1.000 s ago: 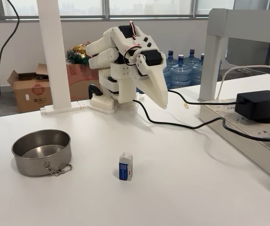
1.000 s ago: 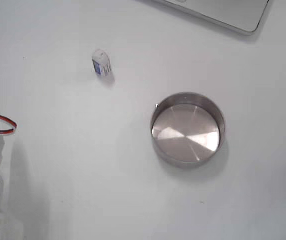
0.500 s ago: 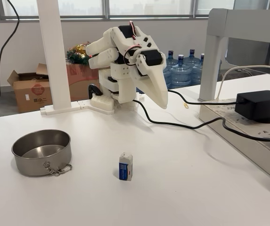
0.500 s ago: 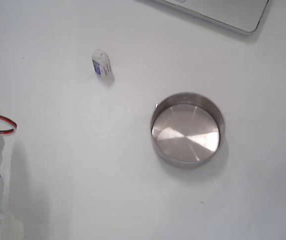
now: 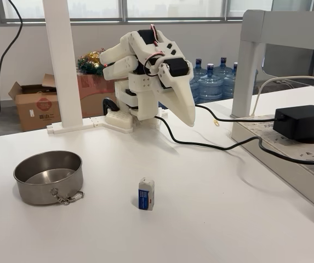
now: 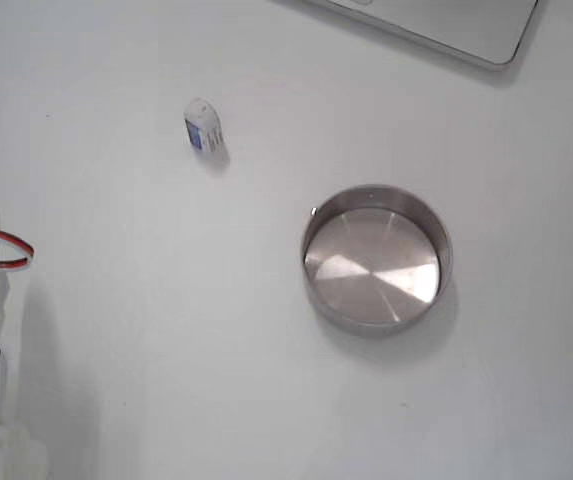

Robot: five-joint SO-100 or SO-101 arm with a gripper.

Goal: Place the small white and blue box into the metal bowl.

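The small white and blue box stands upright on the white table, near the front middle in a fixed view; from above it shows at the upper left. The metal bowl sits left of the box with nothing in it, its clip chain hanging at its front rim; from above, the bowl lies right of and below the box. My white arm is folded up at the back of the table. Its gripper points down, shut and holding nothing, well behind and above the box.
A black cable runs from the arm's base to a black power adapter on a strip at the right. A white post stands at the back left. A laptop corner lies beyond the bowl.
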